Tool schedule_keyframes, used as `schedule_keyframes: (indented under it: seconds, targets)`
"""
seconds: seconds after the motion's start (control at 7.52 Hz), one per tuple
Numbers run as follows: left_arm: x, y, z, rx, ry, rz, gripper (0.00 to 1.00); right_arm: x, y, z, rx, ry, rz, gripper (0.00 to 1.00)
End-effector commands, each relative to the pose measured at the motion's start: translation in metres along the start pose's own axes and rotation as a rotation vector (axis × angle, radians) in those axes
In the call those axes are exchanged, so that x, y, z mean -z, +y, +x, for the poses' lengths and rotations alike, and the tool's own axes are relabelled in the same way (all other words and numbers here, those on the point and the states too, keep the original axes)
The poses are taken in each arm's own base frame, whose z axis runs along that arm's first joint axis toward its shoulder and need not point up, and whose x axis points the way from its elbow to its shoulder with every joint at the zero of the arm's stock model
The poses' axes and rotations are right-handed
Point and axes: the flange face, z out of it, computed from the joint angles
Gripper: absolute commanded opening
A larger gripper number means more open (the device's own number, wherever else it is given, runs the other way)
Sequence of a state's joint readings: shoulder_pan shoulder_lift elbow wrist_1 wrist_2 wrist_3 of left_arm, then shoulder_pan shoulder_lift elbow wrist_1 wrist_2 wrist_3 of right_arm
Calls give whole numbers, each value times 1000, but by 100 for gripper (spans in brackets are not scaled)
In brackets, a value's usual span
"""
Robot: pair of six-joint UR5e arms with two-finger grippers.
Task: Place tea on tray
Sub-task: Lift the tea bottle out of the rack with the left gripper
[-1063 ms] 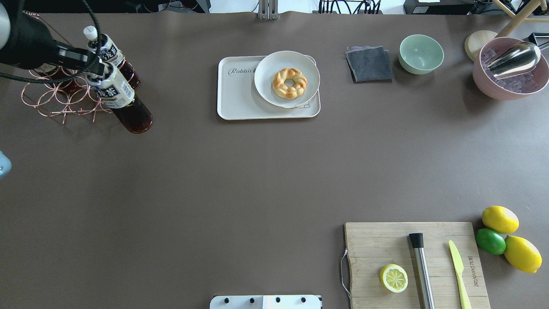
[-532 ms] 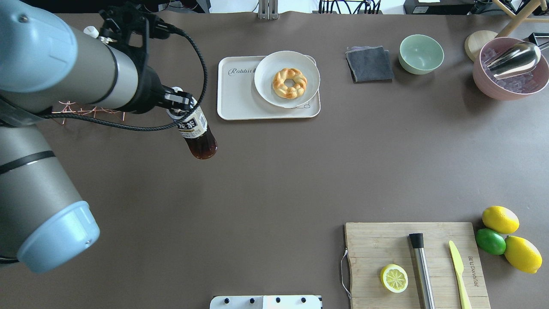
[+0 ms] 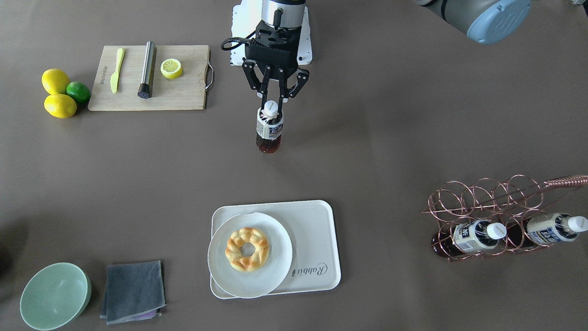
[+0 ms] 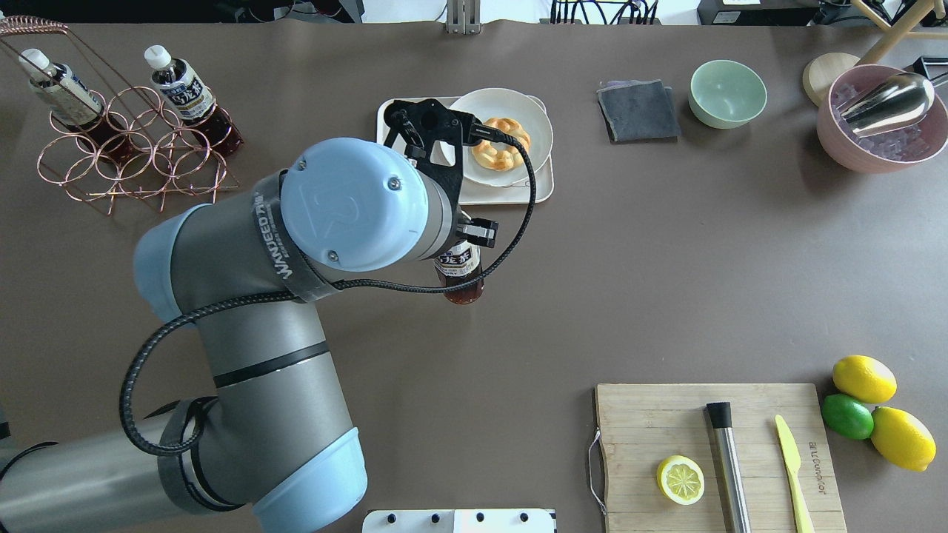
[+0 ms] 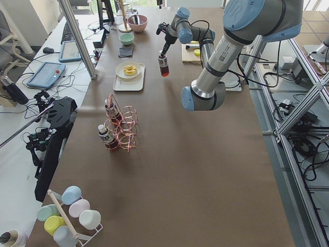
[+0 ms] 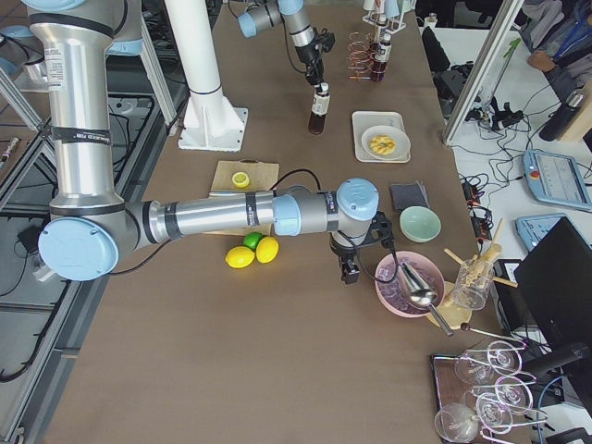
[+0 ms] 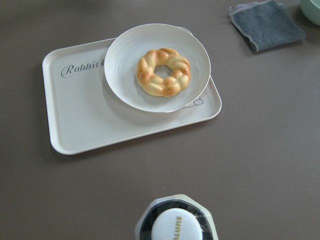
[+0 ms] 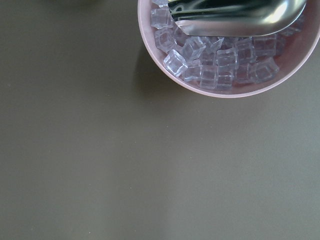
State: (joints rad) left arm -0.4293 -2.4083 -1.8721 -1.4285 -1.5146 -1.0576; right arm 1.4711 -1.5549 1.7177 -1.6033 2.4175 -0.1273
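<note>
One tea bottle (image 3: 269, 131) is out of the rack (image 3: 482, 202), clamped at the neck just under its white cap by the left gripper (image 3: 274, 103), jaws pinched in from both sides. The bottle hangs upright, dark liquid at the bottom, label facing the front camera.

Position: on the robot's side of the tray (image 3: 314, 220), well apart from it, not over it. The left wrist view looks down past the cap at the tray ahead.

Tray: a white plate (image 3: 220, 271) covers one half and overhangs the rim; a braided ring pastry (image 3: 247, 248) sits on it. The half carrying the "Rabbit" script is bare.

Two like bottles (image 3: 475, 234) lie tilted in the copper wire rack, off toward the robot's left.

Right gripper (image 6: 350, 270): seen from the side camera only (small, dark), just beside the pink bowl (image 8: 210, 92) of ice cubes with its metal scoop (image 8: 235, 15). Clenched or released, I cannot tell
</note>
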Motion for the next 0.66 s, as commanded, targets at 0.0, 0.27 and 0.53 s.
schedule_keyframes:
  seconds: [0.0, 0.27, 0.53]
  targets:
    - [-9, 9, -4, -10, -17, -11, 0, 0, 0, 0, 0, 0, 0, 100]
    - [-13, 13, -12, -9, -30, -14, 0, 0, 0, 0, 0, 0, 0, 100]
    - [-17, 25, -5, -23, -41, 6, 0, 0, -1, 0, 1, 0, 1, 100]
